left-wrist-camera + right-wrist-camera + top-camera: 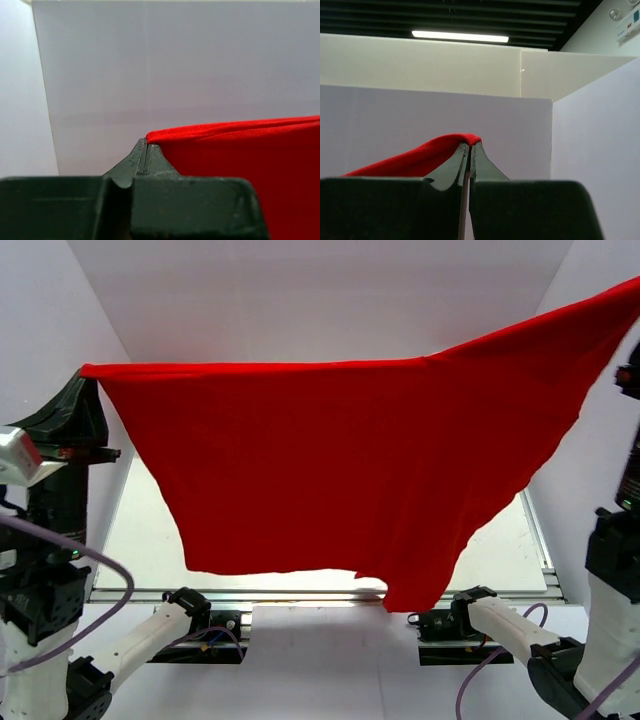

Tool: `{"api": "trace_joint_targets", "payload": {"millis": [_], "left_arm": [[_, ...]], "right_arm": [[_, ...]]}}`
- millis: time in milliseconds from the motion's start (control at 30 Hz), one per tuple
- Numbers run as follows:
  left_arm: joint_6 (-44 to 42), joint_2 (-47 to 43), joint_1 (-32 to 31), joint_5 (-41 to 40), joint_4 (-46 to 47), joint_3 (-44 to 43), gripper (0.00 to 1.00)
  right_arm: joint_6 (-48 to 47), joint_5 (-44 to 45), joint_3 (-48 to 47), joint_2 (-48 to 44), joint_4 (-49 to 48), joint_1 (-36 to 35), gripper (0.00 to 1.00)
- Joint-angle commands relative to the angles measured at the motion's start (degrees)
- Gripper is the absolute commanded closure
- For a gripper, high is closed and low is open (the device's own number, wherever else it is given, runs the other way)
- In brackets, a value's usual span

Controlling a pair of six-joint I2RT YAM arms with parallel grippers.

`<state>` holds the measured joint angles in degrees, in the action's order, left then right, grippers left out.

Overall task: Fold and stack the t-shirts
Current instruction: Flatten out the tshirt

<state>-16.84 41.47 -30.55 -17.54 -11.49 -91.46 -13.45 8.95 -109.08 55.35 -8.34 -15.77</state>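
Note:
A bright red t-shirt (340,460) hangs spread in the air between both arms, well above the table. My left gripper (88,375) is shut on its upper left corner; in the left wrist view the cloth (240,150) runs right from the closed fingertips of that gripper (145,142). My right gripper is at or past the upper right edge of the top view, where the cloth rises. In the right wrist view that gripper (470,145) is shut on a fold of red cloth (420,157). The shirt's lower edge sags, lowest at centre right. No other shirts show.
White walls enclose the table (150,540) at the back and both sides. A metal rail (300,595) runs along the table's near edge, with both arm bases (200,625) below it. The hanging shirt hides most of the table.

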Motion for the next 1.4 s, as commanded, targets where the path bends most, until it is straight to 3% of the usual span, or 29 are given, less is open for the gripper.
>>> {"api": "trace_joint_targets", "payload": {"millis": [0,267,533,733,900,1100,1367], "left_arm": [[0.05,0.8,0.4,-5.38,2.95,4.86,1.0],[-5.3,8.18,0.48,-24.71,18.5,20.33,1.0],[-5.83,17.4,0.49,-30.44,30.63,28.62,1.0],[-6.89,27.94,3.03,-32.21,34.95,29.41,1.0],[-4.0,42.59,6.98,-32.21,34.61,25.02,1.0],[0.57,56.33,12.7,-26.68,31.52,15.71,1.0],[2.95,77.77,17.1,-18.94,27.93,-4.93,1.0]], "right_arm": [[-0.78,3.34,5.26,1.33,-3.61,0.39,1.0],[-1.39,7.65,18.27,6.61,-10.99,0.39,1.0],[-1.49,10.65,34.35,10.65,-20.84,0.48,1.0],[-3.15,15.48,33.85,20.75,-24.18,0.39,1.0],[-5.61,16.98,30.25,33.12,-25.94,0.48,1.0],[-6.06,18.03,21.03,45.08,-24.71,0.91,1.0],[-7.11,19.88,2.92,66.6,-21.63,1.36,1.0]]}}
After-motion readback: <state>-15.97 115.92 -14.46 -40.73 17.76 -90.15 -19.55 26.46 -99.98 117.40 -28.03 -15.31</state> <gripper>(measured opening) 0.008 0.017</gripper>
